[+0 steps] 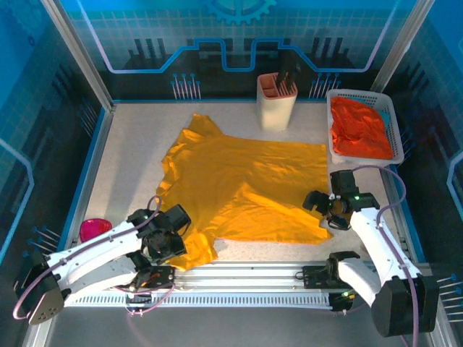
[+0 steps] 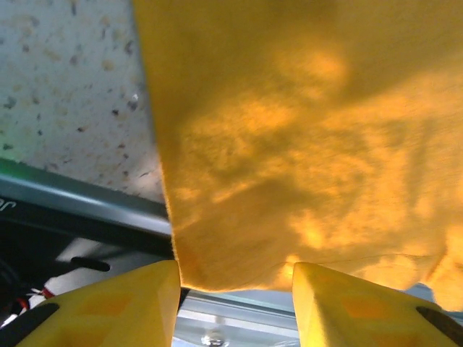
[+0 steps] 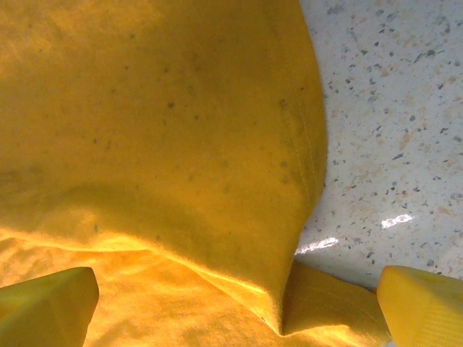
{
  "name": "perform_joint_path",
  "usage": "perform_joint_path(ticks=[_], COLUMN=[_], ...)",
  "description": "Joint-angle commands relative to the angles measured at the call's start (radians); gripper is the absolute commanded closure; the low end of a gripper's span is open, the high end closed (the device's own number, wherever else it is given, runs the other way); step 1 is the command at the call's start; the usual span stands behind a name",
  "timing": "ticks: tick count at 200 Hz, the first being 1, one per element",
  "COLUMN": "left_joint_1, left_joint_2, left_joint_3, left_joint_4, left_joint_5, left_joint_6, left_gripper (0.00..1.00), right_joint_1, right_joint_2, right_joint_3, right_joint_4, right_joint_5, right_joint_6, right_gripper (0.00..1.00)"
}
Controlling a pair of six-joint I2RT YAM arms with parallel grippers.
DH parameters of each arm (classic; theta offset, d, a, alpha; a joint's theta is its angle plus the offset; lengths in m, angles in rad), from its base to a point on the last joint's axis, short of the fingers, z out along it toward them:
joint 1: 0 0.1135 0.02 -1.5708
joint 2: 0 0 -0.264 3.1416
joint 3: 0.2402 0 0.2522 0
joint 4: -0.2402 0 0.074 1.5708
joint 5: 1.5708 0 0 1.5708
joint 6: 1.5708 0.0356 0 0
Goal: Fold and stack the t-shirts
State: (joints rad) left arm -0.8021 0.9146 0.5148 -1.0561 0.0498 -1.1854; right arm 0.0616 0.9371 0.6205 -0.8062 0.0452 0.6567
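Observation:
The mustard-yellow t-shirt (image 1: 246, 184) lies spread over the middle of the table, its front left corner reaching the metal rail. My left gripper (image 1: 168, 238) sits at that corner; in the left wrist view the cloth's edge (image 2: 239, 275) ends just ahead of the left gripper (image 2: 235, 293), whose jaws stand apart. My right gripper (image 1: 329, 211) is at the shirt's front right corner. There the right gripper (image 3: 235, 311) stands wide open over a folded-up ridge of yellow cloth (image 3: 275, 289). The orange-red t-shirt (image 1: 359, 130) lies bunched in the basket.
A white mesh basket (image 1: 358, 92) stands at the back right. A cream holder (image 1: 277, 105) with dark utensils stands at the back middle. A pink object (image 1: 94, 228) lies at the table's left edge. The metal rail (image 1: 253, 278) runs along the front.

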Motion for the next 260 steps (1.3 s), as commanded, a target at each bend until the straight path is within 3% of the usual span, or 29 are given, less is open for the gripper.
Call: perform_joint_path(ticks=[1,62,87,110,119,165,213,260], left_joint_1=[-0.044,-0.094,-0.092,-0.068,-0.041,0.154,0.435,0.577], left_joint_2=[0.018,0.071,0.103,0.125,0.130,0.145,0.276,0.435], left_joint_3=[-0.035,-0.079,-0.065,-0.036,-0.024,0.141,0.364,0.514], left_joint_4=[-0.028,0.101,0.155,0.175,0.181,0.087,0.067,0.112], left_joint_5=[0.036,0.039,-0.001,-0.040,-0.047,-0.127,-0.175,-0.198], left_joint_6=[-0.082,-0.145,-0.148,-0.129,-0.107,0.127,0.460,0.612], left_gripper=[0.55,0.59,0.70,0.91,1.00,1.00,1.00,1.00], right_joint_1=[-0.009,-0.009,-0.009,-0.009,-0.008,0.008,0.139,0.238], right_joint_2=[-0.016,0.014,0.014,0.017,0.014,-0.011,0.030,0.076], right_joint_3=[-0.012,-0.029,-0.030,-0.036,-0.043,-0.097,-0.086,-0.064], right_joint_4=[0.015,-0.007,-0.068,-0.118,-0.129,-0.131,-0.121,-0.133], right_joint_5=[0.019,0.011,0.050,0.060,0.064,0.010,0.018,0.037], right_joint_6=[0.024,0.052,0.103,0.146,0.162,0.198,0.212,0.248], right_gripper=[0.00,0.00,0.01,0.02,0.04,0.18,0.25,0.40])
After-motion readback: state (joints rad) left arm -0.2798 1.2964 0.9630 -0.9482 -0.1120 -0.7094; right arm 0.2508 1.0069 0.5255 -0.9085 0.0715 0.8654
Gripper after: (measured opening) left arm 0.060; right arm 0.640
